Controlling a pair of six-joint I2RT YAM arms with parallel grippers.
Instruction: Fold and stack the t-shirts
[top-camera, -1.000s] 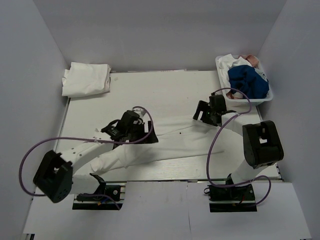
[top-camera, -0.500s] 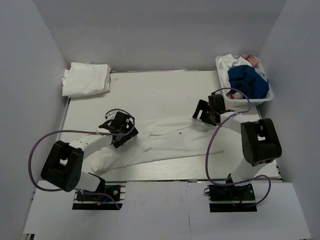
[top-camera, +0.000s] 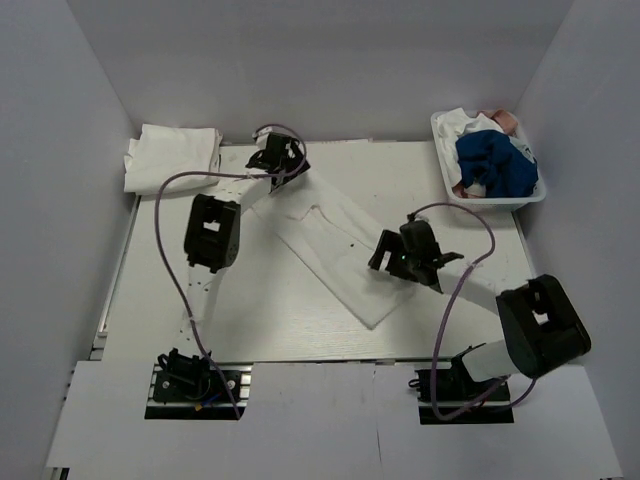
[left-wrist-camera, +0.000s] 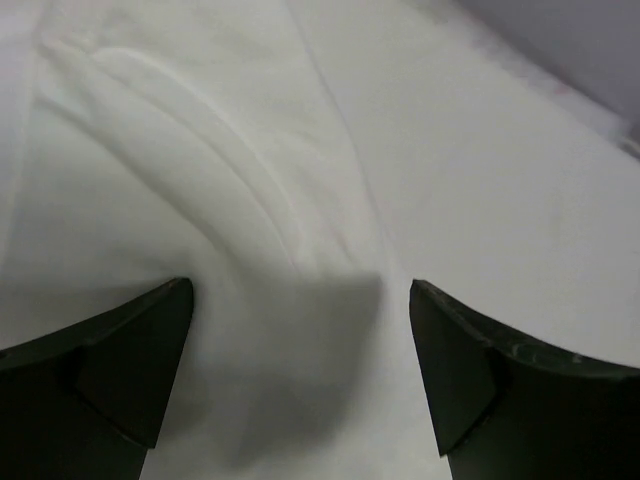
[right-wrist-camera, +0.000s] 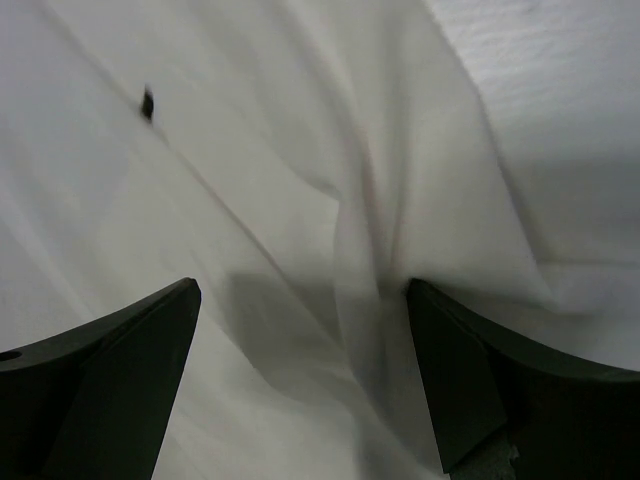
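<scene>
Top view, left pincer (top-camera: 278, 160): I see it reached out to the far side of the table (top-camera: 230, 300), sitting over the far end of the spread t-shirt (top-camera: 335, 245).
Top view, t-shirt: a long white band lying flat. It runs diagonally from under the left pincer to under the right pincer (top-camera: 405, 262), and a little past that toward the near edge.
Top view, folded white stack (top-camera: 172, 158): to the left of the left pincer, apart from it.
Top view, basket (top-camera: 492, 201): beyond and to the right of the right pincer, holding a blue garment (top-camera: 495, 165).
Left wrist view, fingers (left-wrist-camera: 110, 360): spread wide. Creased white cloth lies between and ahead of them, and I see nothing pinched.
Right wrist view, fingers (right-wrist-camera: 480, 380): also wide apart over the cloth, with a pucker running up beside the right-hand finger. No hold is visible.
Right wrist view, small black mark (right-wrist-camera: 147, 103): on the cloth ahead of the left-hand finger.
</scene>
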